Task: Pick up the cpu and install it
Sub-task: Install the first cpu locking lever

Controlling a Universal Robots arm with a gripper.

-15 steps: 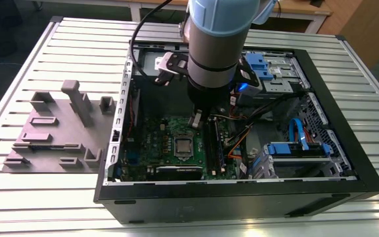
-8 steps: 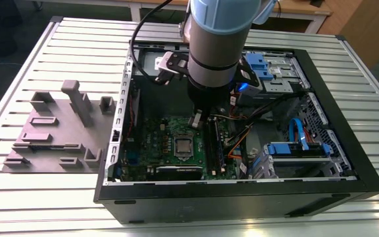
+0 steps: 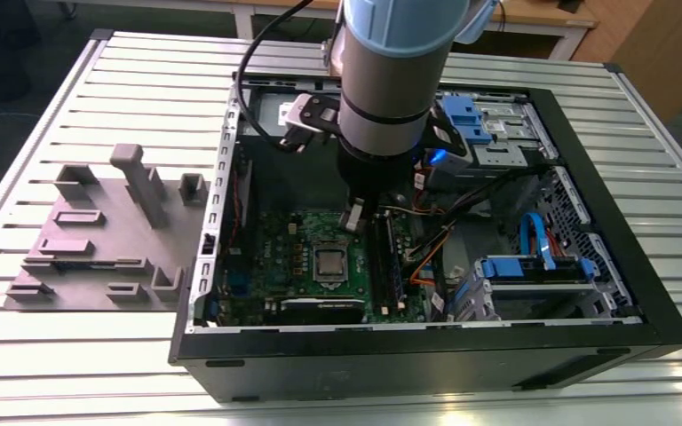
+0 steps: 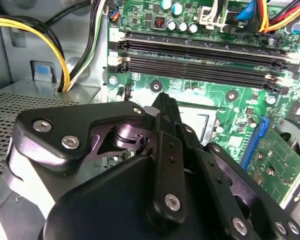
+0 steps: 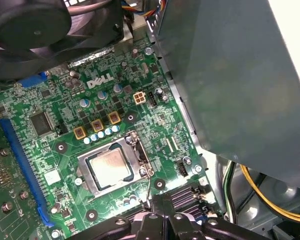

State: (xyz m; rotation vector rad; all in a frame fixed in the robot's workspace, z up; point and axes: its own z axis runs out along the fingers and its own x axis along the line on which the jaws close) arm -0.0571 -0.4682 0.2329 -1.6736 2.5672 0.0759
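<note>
Clenched gripper [image 3: 355, 216], closed tight on nothing, low inside the open computer case [image 3: 436, 355]. Hangs over the green board [image 3: 280, 241], just past the far edge of the cpu [image 3: 331, 264] and slightly toward the exterior view's right; clear of the chip, no contact with it. Contact with the board itself impossible to tell.

Cpu lying flat within the dark socket frame [image 5: 135, 150] near the middle of the board, silvery top facing up, pale border visible around it in the first wrist view.

Long black memory slots [image 4: 200, 55] just to the exterior view's right of the socket, running near to far; in the second wrist view, just beyond the gripper's tip. Yellow wires [image 4: 62, 60] curving down beside the perforated metal wall in that same view.

Blue drive brackets [image 3: 531, 266] farther toward the exterior view's right, inside the case.

Grey block [image 3: 92, 240] with upright posts outside the case on the slatted table [image 3: 81, 355], toward the exterior view's left, well apart from the gripper
</note>
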